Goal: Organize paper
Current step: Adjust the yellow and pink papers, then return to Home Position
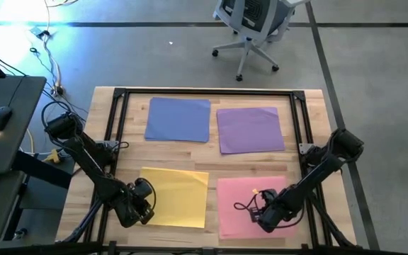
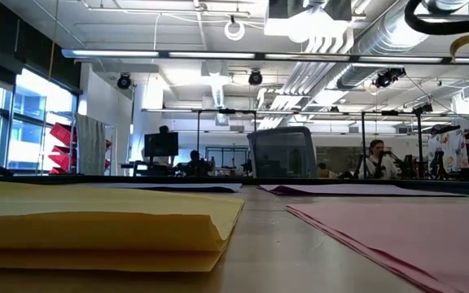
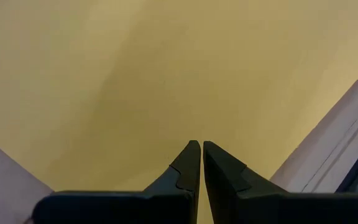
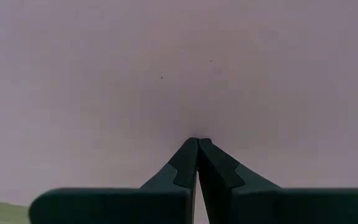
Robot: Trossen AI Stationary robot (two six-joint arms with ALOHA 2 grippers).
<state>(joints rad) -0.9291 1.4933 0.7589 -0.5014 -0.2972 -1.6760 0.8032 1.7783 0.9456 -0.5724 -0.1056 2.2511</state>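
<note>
**Hands clenched over the near piles, one colour apiece**

Left hand [image 1: 142,202] first: we saw it clenched, fingertips pressed together and grasping nothing, poised at the left edge of the thin yellow rectangular paper sheets [image 1: 175,196], on the near-left part of the pale wooden bench [image 1: 211,152]. Its wrist view showed the closed tips [image 3: 196,151] with yellow paper filling almost everything ahead, so this pile lay directly beneath and beyond that hand, toward the bench's middle. Whether the tips touched the paper we could not tell.

Our right hand [image 1: 266,216] was likewise clenched and empty, over the thin pink rectangular paper sheets [image 1: 250,205] at the near right; its own view showed only pink past the closed tips [image 4: 197,144].

Farther back lay the periwinkle blue paper sheet [image 1: 178,119] on the left and the purple paper sheet [image 1: 250,129] on the right, just beside each other and well apart from both hands. From bench height the yellow pile [image 2: 96,228] looked several sheets thick.

We judged that any coming move turned on nearness: the left arm was nearer yellow and blue, the right nearer pink and purple. Each near pile ran its long axis across the bench, the yellow one slightly askew.
</note>
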